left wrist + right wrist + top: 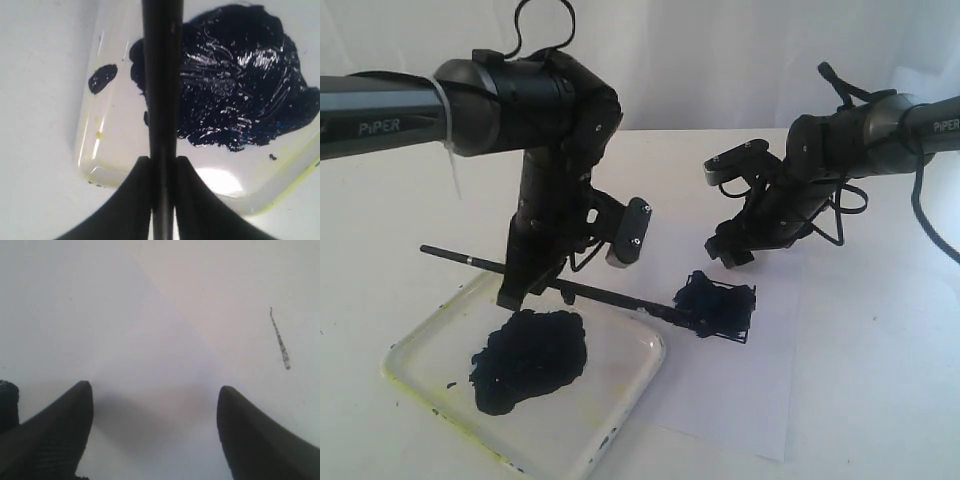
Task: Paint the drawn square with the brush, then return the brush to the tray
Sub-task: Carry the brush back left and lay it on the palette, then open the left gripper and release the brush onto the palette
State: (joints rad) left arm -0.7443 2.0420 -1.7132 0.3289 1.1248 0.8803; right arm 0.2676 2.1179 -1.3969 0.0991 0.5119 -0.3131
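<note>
White tabletop (880, 380), pale backdrop. Left gripper (515, 285) clamped narrow on brush (600, 293) over tray (420, 345); right gripper (732, 250) spread wide, empty, above paper (750, 400). Tip at square (720, 308) on paper, just beside tray. Keep strokes short, inside outline; lift before swinging back. Square thickly daubed blue-black, edges ragged; brush thin, black, stick-like.

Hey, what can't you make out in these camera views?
1. The brush tip: in the exterior view it merges with dark paint on the drawn square. The left wrist view cuts off its ends.
2. The square's outline: small and daubed over in the exterior view, so whether it is fully filled is unclear.
3. The paint blob: the blurred brush shaft crosses it in the left wrist view.
</note>
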